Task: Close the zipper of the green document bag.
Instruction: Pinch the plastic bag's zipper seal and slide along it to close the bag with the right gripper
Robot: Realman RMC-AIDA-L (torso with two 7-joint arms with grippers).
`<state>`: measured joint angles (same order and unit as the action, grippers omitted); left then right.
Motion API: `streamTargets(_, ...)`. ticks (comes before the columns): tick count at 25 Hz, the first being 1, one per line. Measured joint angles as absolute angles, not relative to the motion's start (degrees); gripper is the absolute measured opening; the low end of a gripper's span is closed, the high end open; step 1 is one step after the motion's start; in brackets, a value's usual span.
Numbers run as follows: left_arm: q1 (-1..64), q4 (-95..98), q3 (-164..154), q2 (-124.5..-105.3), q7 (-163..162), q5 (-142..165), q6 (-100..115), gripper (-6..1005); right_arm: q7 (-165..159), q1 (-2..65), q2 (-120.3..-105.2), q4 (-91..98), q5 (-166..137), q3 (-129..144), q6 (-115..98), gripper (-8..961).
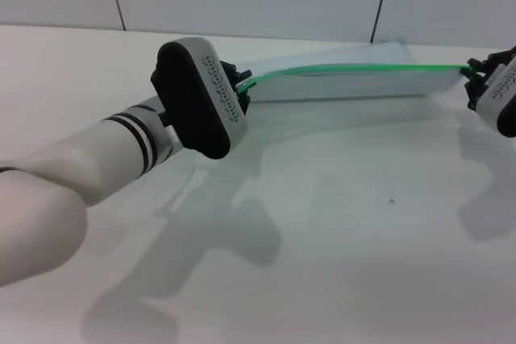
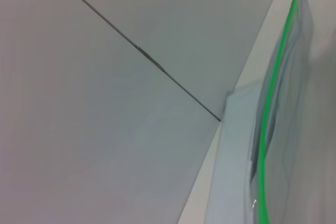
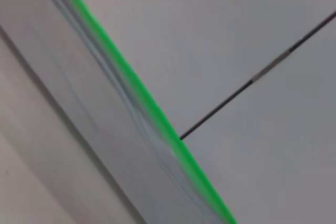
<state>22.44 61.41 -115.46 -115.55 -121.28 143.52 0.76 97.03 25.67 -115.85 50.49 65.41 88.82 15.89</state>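
Head view shows the green document bag point(image 1: 355, 86) held up above the white table point(image 1: 339, 223), stretched left to right between both arms. The left gripper point(image 1: 240, 86) pinches the left end of the zipper point(image 1: 347, 68). The right gripper point(image 1: 477, 78) pinches the right end. Both look clenched on the green strip, which runs long and straight between them. I cannot find the small slider, so I cannot tell which arm is nearer to it. My guess is one gripper must slide along the strip toward the other
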Motion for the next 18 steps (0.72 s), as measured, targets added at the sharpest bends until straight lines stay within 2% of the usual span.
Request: streamTargets(18,22.3,62.6,-112.5,-116.20,-122.3,140.9,0.6,164,98.0,25.8,-116.32,49.9,67.5,89.2,12.4,178)
